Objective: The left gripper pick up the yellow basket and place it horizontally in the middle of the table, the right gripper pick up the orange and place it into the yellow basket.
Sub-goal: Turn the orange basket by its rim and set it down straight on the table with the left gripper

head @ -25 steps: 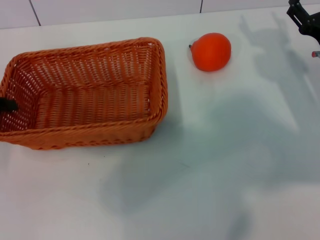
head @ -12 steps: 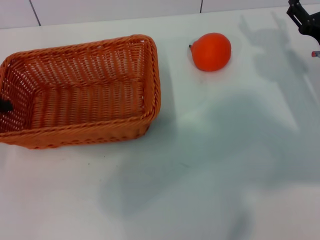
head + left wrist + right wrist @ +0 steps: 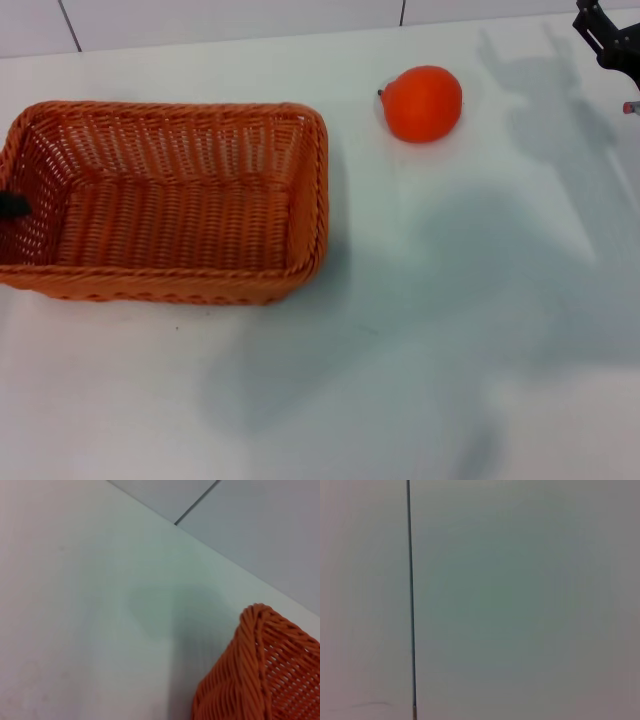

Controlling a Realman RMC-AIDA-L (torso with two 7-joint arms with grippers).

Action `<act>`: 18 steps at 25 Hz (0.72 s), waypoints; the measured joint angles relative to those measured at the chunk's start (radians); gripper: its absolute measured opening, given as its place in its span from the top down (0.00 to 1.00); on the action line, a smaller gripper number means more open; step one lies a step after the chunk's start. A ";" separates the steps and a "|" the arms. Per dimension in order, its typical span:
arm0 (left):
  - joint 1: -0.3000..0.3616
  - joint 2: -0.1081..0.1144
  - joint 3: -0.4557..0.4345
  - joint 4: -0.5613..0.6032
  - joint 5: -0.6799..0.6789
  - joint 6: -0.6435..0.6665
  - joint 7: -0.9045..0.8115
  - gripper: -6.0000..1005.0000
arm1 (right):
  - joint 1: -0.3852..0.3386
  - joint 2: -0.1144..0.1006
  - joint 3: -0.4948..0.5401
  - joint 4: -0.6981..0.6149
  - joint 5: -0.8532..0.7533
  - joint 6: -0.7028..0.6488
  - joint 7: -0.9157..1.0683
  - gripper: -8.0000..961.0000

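The yellow basket (image 3: 310,190), a large orange-brown wicker rectangle, lies on the white table (image 3: 420,360) at the left in the head view, its long sides level across the view. My left gripper (image 3: 12,205) shows only as a slim black tip on the basket's left end wall, slightly open and opening. A corner of the basket also shows in the left wrist view (image 3: 260,670). The orange (image 3: 423,103) sits on the table beyond the basket's right end, apart from it. My right gripper (image 3: 603,35) is open and empty at the far right corner, well clear of the orange.
A tiled wall edge runs along the back of the table (image 3: 230,20). Soft arm shadows fall across the right half of the table. The right wrist view shows only plain surface with one dark seam line (image 3: 411,600).
The basket has turned with my left gripper on it: its right end swung down so it now lies level rather than slanted. The orange and the right gripper have not moved.
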 joint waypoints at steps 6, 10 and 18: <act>0.003 -0.001 -0.005 0.001 -0.009 -0.015 0.000 0.59 | 0.000 0.000 0.000 0.000 0.000 0.000 0.000 0.02; 0.015 0.000 -0.007 0.007 -0.063 -0.019 0.017 0.45 | 0.000 0.000 0.000 0.002 0.000 0.002 0.000 0.02; 0.042 0.004 -0.012 0.038 -0.260 -0.081 0.135 0.30 | 0.007 0.000 -0.016 0.005 0.000 0.017 0.000 0.02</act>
